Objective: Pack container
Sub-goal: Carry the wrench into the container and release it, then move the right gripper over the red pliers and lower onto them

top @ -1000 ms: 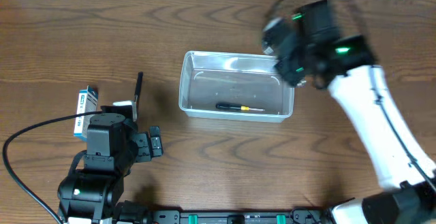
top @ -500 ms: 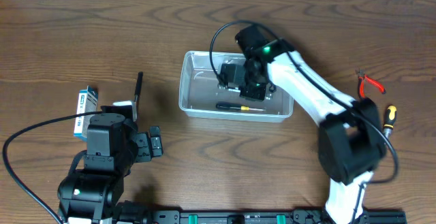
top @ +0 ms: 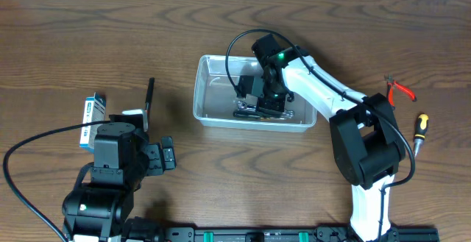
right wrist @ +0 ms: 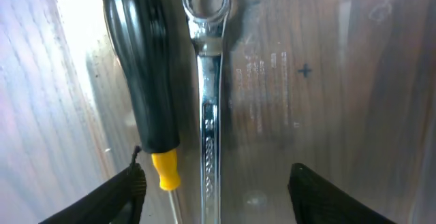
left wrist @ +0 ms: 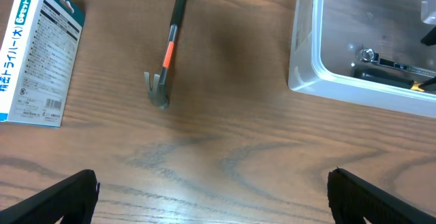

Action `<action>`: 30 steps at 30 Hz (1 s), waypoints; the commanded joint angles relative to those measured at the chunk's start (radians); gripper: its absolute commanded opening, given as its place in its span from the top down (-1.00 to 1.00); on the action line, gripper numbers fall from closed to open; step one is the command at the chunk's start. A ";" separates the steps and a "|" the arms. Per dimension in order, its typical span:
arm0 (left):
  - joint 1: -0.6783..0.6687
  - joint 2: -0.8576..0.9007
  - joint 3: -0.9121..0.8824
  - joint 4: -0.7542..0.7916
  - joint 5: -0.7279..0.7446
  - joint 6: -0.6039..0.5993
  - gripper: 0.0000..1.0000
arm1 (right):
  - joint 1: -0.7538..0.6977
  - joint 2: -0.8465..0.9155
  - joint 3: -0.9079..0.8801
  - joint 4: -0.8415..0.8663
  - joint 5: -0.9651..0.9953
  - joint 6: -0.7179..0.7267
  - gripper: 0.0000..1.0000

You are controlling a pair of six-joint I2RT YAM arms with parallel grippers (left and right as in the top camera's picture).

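Spread wide, the right gripper (right wrist: 216,176) hangs low inside the container (top: 202,95), which sits mid-table, a little toward the far edge. Its fingers stand apart on either side of a silver wrench (right wrist: 208,101), and nothing is held between them. The wrench lies flat on the clear floor, just beside a black-handled screwdriver (right wrist: 139,74) and parallel to it. That is the change: a second earlier the overhead view shows the screwdriver alone in the bin and the right arm a blur off its far right corner; half a second earlier the arm is over the bin; now the wrench is down and free of the fingers. By that reading a second tool is packed, and the arm's likely next job is to lift clear without knocking either tool. More appears to wait on the wood: red pliers (top: 401,90) and a yellow-handled screwdriver (top: 419,126) lie near the right edge, while a small hammer (left wrist: 170,40) and a blue-and-white box (left wrist: 34,54) lie toward the left edge. The left gripper (left wrist: 211,183) hovers over bare wood toward the front left corner, fingers parted and empty, where it is in both earlier views.
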 commanded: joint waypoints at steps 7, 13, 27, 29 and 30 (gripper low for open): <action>0.000 -0.001 0.018 -0.002 -0.008 -0.009 -0.96 | -0.122 -0.259 0.266 -0.171 0.108 0.302 -0.99; 0.000 -0.001 0.018 -0.003 -0.008 -0.009 -0.96 | -0.379 -0.432 0.303 -0.237 0.135 0.598 -0.99; 0.000 -0.001 0.018 -0.003 -0.008 -0.009 -0.96 | -0.849 -0.274 0.106 -0.270 0.119 0.734 -0.98; 0.000 -0.001 0.018 -0.003 -0.008 -0.009 -0.96 | -0.859 -0.212 0.094 -0.261 0.119 0.728 -0.99; 0.000 -0.001 0.018 -0.003 -0.008 -0.009 -0.96 | -0.861 -0.178 0.094 -0.254 0.119 0.728 -0.99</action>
